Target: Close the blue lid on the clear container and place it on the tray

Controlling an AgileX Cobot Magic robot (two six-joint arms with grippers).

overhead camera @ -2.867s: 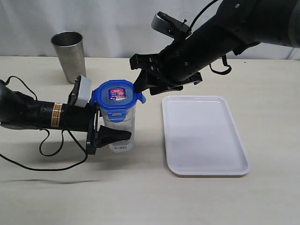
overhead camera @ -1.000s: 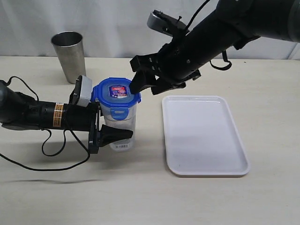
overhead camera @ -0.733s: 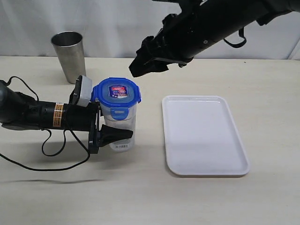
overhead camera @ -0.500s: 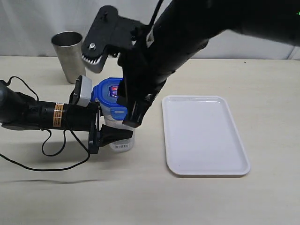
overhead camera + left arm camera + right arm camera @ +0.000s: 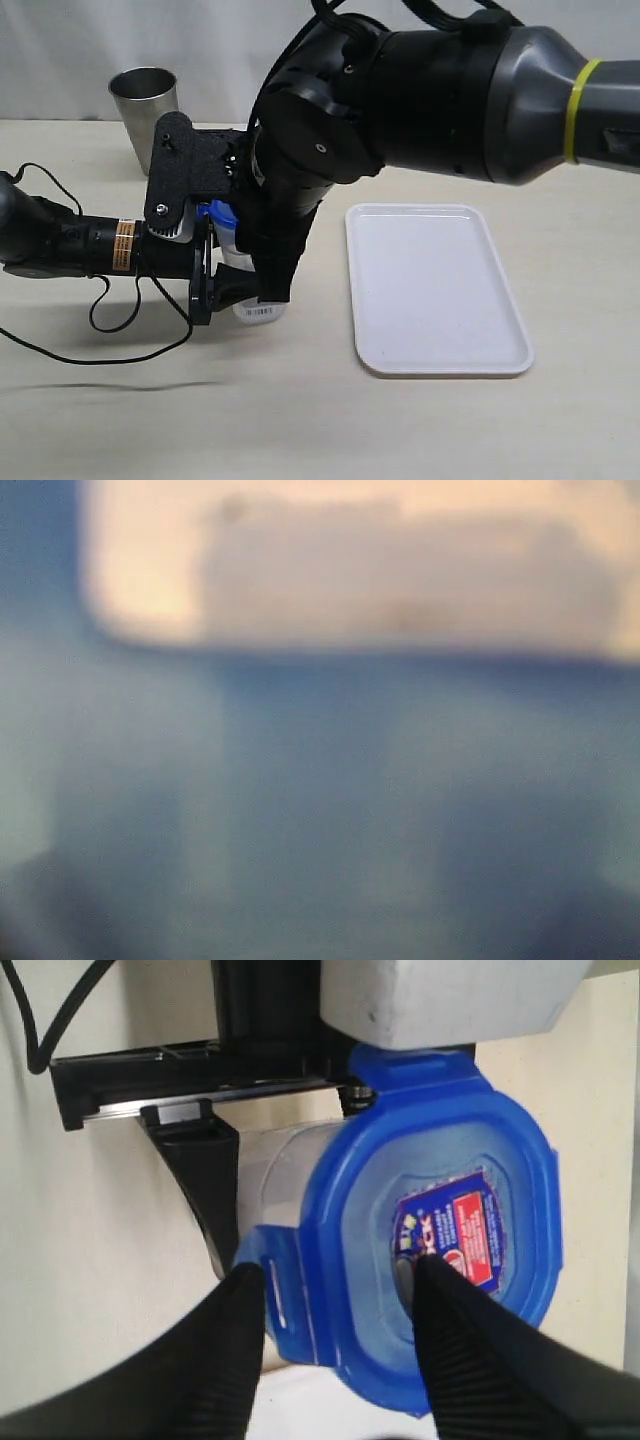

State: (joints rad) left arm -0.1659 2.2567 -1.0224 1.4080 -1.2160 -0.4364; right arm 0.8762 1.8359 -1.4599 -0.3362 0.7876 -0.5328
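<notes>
**Snapping a light, slick canister shut**

We find the clear container (image 5: 275,1170) standing on the table (image 5: 300,420) left of centre in the exterior view. Most of it is hidden there behind the bulky right arm. The blue lid (image 5: 360,1210) sits on top of it. The tray (image 5: 436,290) lies well apart, at centre right.

The left gripper (image 5: 240,285) comes in from the left edge, and one black finger lies flat against the clear wall, so we judge it clamped on the container. The left wrist view is only a blue and beige blur.

The right gripper (image 5: 335,1280) hangs over the lid with its fingers (image 5: 235,1360) apart. One of them is beside a side flap that juts outward and looks unlatched.

We expect thin, stiff plastic: light because it looks empty, smooth, and liable to slip or tip, being tall. Pressing each flap needs the wall braced opposite it. For carrying, we would take hold across the walls just under the lid rim.

As for writing, the blue-and-red sticker shows white letters ending in "CK", and the rest is too small to read. A barcode label (image 5: 258,311) sits near the base.
</notes>
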